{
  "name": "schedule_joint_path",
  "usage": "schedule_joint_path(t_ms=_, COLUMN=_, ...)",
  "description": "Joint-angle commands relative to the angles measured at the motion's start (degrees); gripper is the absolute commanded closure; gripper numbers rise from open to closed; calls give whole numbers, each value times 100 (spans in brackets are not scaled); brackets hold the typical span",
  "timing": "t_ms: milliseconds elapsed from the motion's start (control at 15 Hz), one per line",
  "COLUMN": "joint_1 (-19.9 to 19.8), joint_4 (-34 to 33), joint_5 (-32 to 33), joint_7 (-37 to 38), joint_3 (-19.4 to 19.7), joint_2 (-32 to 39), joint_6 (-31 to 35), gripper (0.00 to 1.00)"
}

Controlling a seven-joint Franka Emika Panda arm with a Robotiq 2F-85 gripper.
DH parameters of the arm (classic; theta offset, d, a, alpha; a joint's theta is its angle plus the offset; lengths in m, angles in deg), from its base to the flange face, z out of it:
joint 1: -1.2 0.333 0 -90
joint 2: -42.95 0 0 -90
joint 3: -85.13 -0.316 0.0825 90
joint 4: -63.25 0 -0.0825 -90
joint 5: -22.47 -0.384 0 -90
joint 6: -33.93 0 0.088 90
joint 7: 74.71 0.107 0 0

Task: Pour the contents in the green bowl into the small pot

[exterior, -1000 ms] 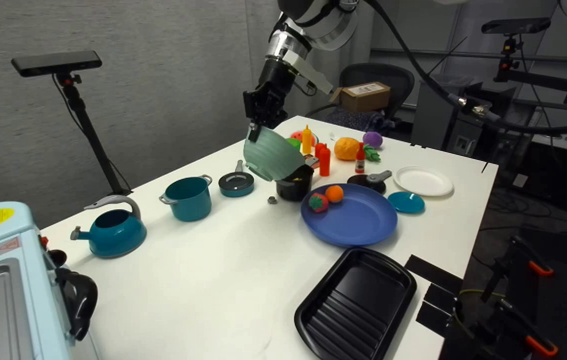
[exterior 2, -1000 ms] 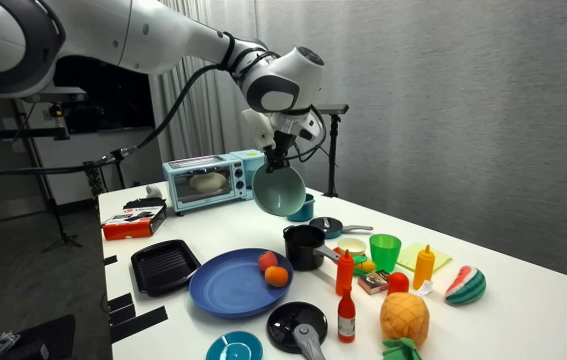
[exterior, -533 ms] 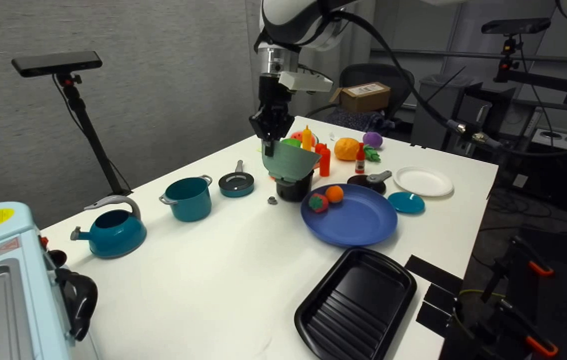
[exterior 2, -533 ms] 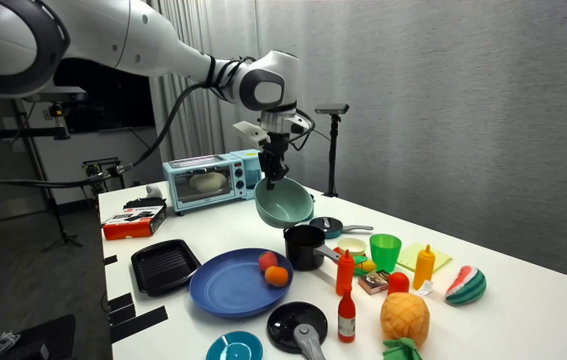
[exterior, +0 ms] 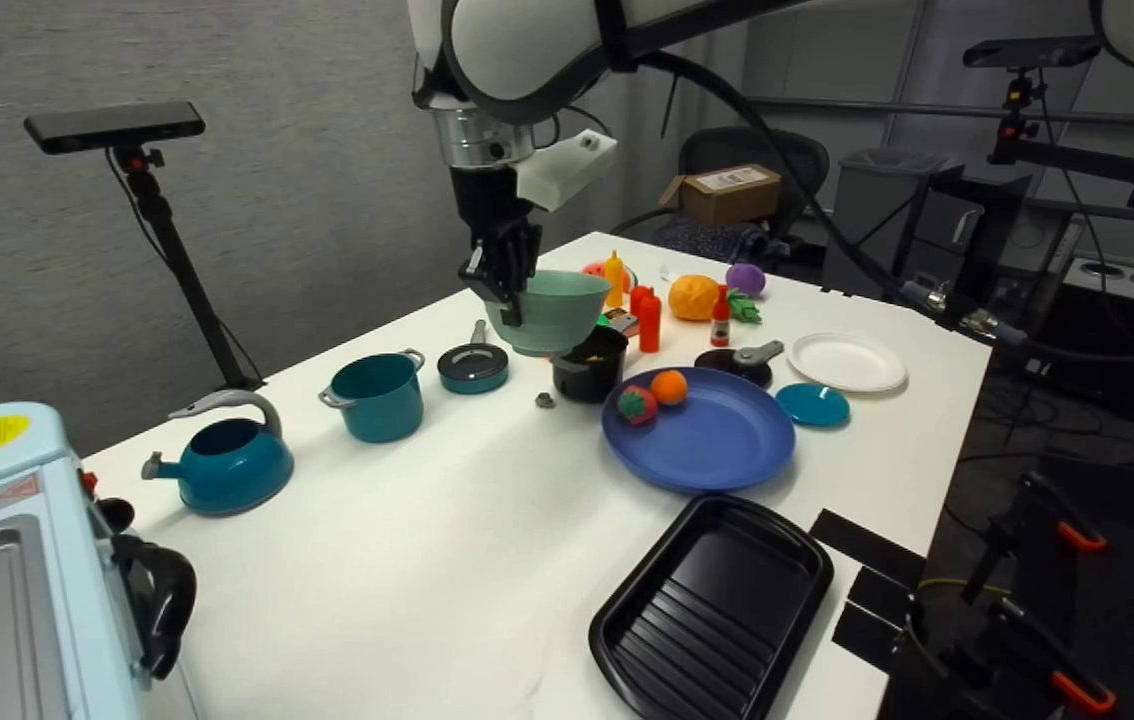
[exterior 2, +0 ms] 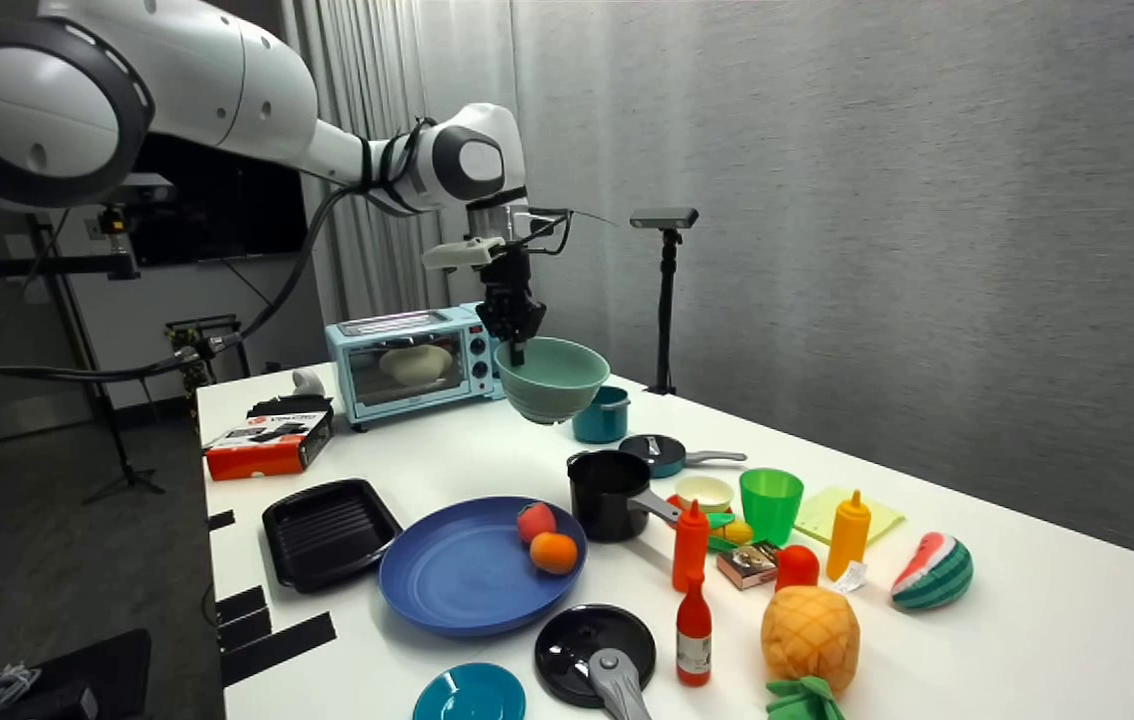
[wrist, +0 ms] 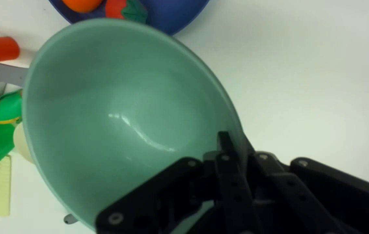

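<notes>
My gripper is shut on the rim of the pale green bowl, one finger inside and one outside. The bowl is nearly upright in the air in both exterior views. Its visible inside is bare in the wrist view. The small black pot stands on the table beside and below the bowl; it also shows in an exterior view. A bit of the yellow contents shows inside the pot. In the wrist view the bowl hides the pot except for its grey handle.
A blue plate with a toy strawberry and orange stands close to the pot. Red bottles, a green cup and toy food are nearby. A teal pot, a teal pan and a black tray also stand there.
The bowl was tipped over the black pot; it has turned back nearly upright. The gripper has kept it close to the pot.
</notes>
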Motion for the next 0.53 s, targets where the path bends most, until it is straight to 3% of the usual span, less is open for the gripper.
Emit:
schedule_joint_path(t_ms=0, joint_1=103, joint_4=-847, joint_5=92, joint_7=-538, joint_3=-222, joint_2=720, joint_6=-149, gripper=98)
schedule_joint_path(t_ms=467, joint_1=447, joint_4=-1616, joint_5=239, joint_7=-1326, joint_3=-315, joint_2=1638, joint_6=-364, gripper=98)
